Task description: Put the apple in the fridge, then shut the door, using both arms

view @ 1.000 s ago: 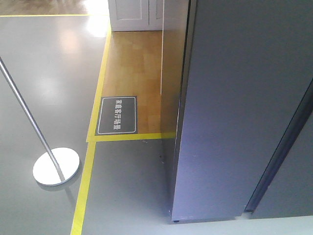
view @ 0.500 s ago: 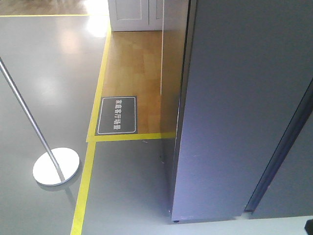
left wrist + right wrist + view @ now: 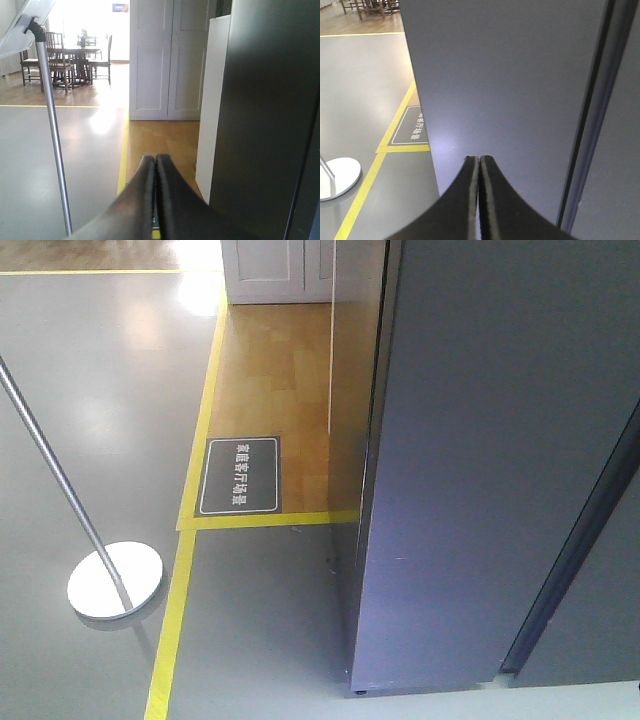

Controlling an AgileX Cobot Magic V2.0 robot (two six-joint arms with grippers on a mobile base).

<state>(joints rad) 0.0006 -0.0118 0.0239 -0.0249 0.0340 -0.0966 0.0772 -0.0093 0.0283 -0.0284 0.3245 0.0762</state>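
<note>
The dark grey fridge (image 3: 480,440) fills the right side of the front view, and only its outer faces show. Its door (image 3: 510,75) is a flat grey panel right in front of my right gripper (image 3: 479,159), which is shut and holds nothing. A dark vertical seam (image 3: 590,110) runs down beside that panel. My left gripper (image 3: 155,159) is shut too and empty, pointing along the floor past the fridge's dark left side (image 3: 265,100). The apple is out of view, and the shelves inside are hidden.
A metal stanchion pole on a round base (image 3: 115,580) stands left of the fridge. Yellow floor tape (image 3: 170,620) and a dark floor sign (image 3: 239,475) lie between them. White cupboard doors (image 3: 165,60) and a dining table with chairs (image 3: 75,55) are farther back.
A small dark shape that showed at the bottom right corner of the front view half a second ago is gone. Nothing else has moved.
</note>
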